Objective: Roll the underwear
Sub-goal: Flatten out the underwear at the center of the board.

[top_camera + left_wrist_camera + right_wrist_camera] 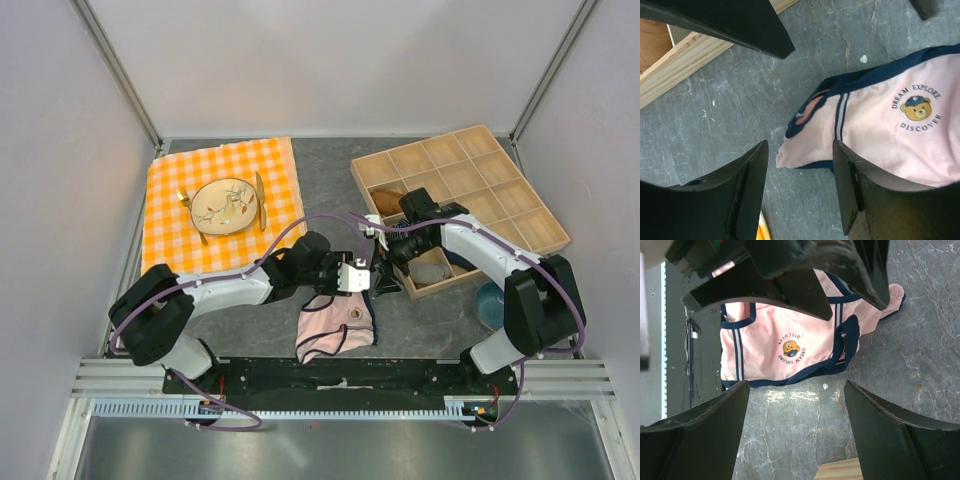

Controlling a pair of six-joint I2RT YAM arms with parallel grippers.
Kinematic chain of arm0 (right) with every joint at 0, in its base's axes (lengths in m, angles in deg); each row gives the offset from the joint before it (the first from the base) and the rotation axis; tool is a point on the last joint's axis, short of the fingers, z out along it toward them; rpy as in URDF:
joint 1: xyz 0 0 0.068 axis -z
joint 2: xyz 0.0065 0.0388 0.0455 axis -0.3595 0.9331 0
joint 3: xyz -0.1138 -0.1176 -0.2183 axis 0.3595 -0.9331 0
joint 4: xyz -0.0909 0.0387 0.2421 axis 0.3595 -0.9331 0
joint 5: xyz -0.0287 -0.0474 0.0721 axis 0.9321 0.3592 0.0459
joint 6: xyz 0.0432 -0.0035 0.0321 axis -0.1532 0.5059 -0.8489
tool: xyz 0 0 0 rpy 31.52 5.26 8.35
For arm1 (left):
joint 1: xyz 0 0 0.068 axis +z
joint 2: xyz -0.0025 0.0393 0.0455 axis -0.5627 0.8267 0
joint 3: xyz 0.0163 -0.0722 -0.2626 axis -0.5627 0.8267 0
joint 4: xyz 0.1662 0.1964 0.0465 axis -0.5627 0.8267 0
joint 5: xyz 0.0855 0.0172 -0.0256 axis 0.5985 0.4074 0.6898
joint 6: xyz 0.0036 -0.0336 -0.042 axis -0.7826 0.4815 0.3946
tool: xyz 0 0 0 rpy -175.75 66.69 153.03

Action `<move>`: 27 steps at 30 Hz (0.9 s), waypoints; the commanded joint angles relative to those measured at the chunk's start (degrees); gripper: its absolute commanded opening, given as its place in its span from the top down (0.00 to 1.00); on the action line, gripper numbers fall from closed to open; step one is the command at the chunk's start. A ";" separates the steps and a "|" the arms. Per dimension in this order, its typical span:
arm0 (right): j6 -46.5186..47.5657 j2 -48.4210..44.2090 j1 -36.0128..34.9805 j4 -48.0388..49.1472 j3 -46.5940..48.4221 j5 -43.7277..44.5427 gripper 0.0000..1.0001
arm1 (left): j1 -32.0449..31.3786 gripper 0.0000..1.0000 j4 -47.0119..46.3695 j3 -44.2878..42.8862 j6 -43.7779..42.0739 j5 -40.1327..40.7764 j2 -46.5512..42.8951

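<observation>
The pink underwear (337, 325) lies flat on the grey tabletop (330, 175) just off the wooden tray's (487, 172) near-left corner, and by that same corner the left claw (800, 150) hangs half open and the right claw (795, 390) spread wide over the fabric, gripping nothing.

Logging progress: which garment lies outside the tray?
The pale pink fabric brief with navy edging, spread on the table; the brown bundle and grey bundle sit in tray compartments.
</observation>
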 commanded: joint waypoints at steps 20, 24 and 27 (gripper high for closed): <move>-1.91 0.24 -0.94 2.01 1.08 -0.44 0.16 | 3.58 0.98 1.32 -2.99 35.56 6.62 -8.63; -10.35 -0.90 -4.10 10.17 -0.77 1.22 0.16 | 4.11 0.98 4.49 -2.55 44.47 11.03 -13.22; -18.08 -2.05 -7.18 17.19 -2.52 4.55 0.16 | 4.20 0.98 8.61 -3.16 47.73 11.12 -15.85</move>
